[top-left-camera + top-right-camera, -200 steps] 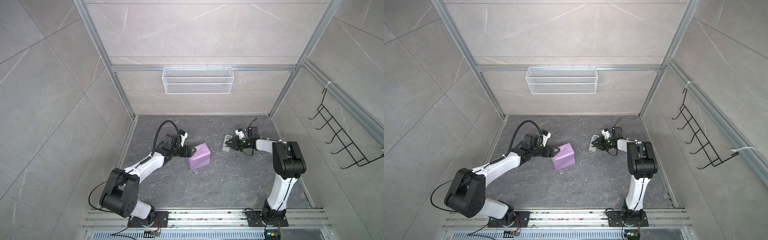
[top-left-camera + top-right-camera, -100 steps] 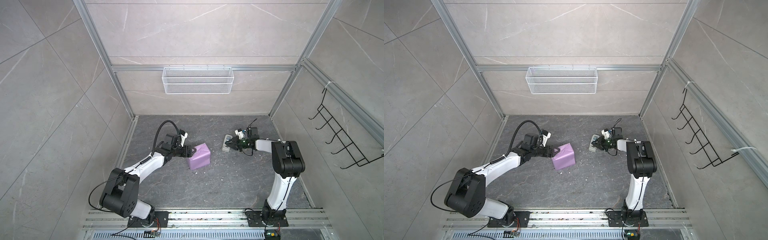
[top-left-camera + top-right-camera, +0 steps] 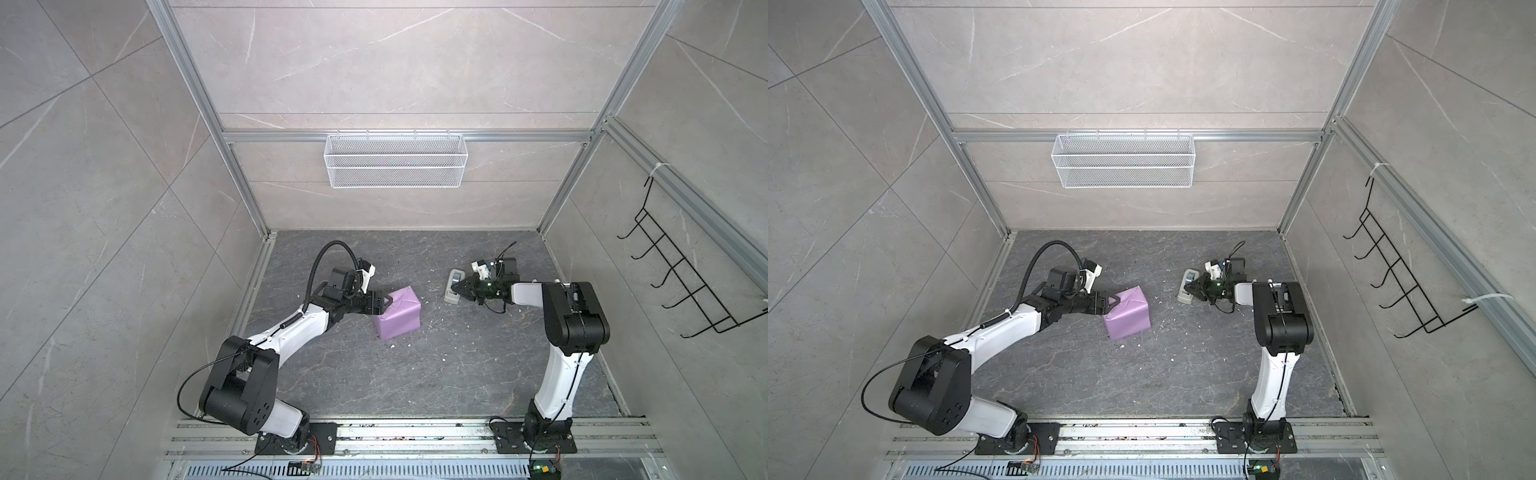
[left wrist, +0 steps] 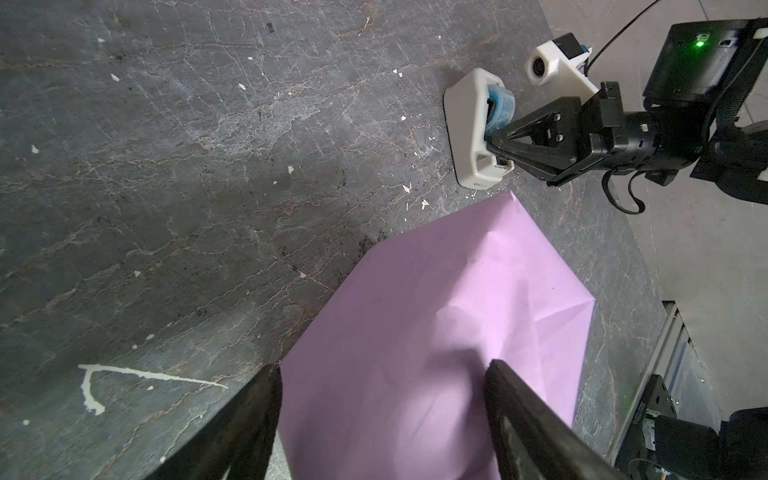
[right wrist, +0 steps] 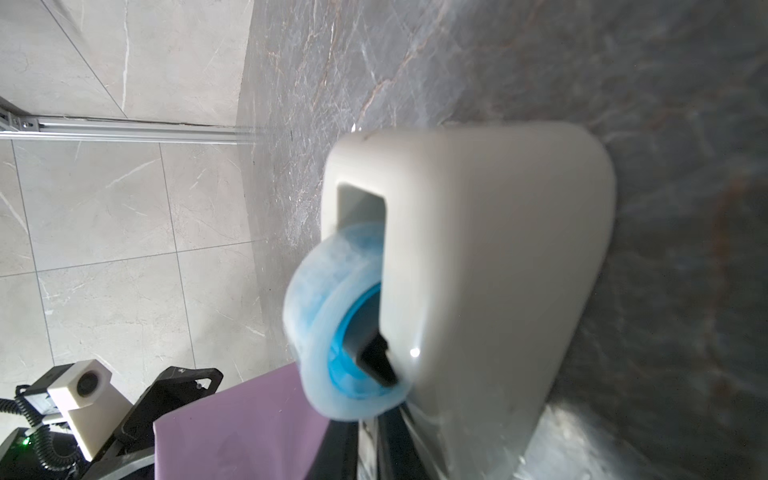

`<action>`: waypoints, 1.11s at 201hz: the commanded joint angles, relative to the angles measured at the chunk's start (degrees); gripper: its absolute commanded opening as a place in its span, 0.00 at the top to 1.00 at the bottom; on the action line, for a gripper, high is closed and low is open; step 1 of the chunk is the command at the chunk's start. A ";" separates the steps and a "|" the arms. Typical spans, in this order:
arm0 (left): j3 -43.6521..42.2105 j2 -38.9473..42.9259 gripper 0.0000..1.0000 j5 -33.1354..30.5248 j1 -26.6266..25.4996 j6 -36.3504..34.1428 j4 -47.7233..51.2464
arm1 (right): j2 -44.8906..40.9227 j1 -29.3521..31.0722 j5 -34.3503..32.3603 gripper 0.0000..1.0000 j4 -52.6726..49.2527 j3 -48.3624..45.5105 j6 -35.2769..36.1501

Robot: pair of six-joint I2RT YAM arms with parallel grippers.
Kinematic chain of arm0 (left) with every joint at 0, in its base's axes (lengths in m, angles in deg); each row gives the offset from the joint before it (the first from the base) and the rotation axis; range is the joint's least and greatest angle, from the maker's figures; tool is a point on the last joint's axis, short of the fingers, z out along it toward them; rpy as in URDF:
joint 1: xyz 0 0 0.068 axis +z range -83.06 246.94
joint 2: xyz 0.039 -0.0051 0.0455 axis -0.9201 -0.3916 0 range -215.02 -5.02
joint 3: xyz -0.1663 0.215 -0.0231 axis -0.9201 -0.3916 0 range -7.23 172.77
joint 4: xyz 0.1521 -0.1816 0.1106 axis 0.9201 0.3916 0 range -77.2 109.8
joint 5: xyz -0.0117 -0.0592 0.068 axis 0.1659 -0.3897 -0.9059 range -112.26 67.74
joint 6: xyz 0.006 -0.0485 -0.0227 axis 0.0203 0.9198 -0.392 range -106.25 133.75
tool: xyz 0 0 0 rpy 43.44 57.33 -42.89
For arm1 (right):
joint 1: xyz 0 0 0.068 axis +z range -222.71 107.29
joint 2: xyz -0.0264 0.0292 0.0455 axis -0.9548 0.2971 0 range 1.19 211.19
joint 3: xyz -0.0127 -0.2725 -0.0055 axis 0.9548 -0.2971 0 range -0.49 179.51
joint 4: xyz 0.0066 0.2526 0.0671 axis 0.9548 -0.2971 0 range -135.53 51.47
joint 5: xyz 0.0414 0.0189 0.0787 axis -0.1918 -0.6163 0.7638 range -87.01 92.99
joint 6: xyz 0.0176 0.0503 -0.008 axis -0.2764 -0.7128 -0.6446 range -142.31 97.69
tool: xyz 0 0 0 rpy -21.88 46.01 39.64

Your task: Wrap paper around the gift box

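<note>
1. The gift box is not visible at all. The paper (image 3: 398, 311) covers it completely, lilac side out and creased, standing as a wrapped block on the grey tabletop (image 3: 415, 374), left of centre in both top views.
2. The left gripper (image 4: 384, 368) has its jaws set wide at the block's top corner on that arm's side. One finger lies along the paper's edge and the other over it. No pinch is discernible, and the finger bases are cut off.
3. The right gripper (image 4: 494, 146) has its tips drawn together at the tape dispenser (image 4: 469, 120), beside the blue tape roll (image 4: 500, 108). Any strip between them is too small to see.
4. In the right wrist view, the dispenser and roll are blurred.
</note>
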 commanded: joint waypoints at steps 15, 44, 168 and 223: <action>-0.43 -1.71 0.22 -0.59 -0.08 -0.32 3.69 | 1.82 0.68 1.49 0.94 4.56 -1.59 -5.44; -0.36 -1.58 0.22 -0.63 -0.07 -0.32 3.82 | 0.35 0.48 2.69 1.00 6.88 -1.10 -7.86; -0.90 -1.40 0.22 -1.03 -0.08 -0.36 3.43 | -5.73 0.88 4.40 1.00 13.38 -5.54 -13.62; -0.77 -1.67 0.22 -1.03 -0.08 -0.41 3.40 | -7.77 1.98 3.70 1.00 14.86 -9.11 -14.15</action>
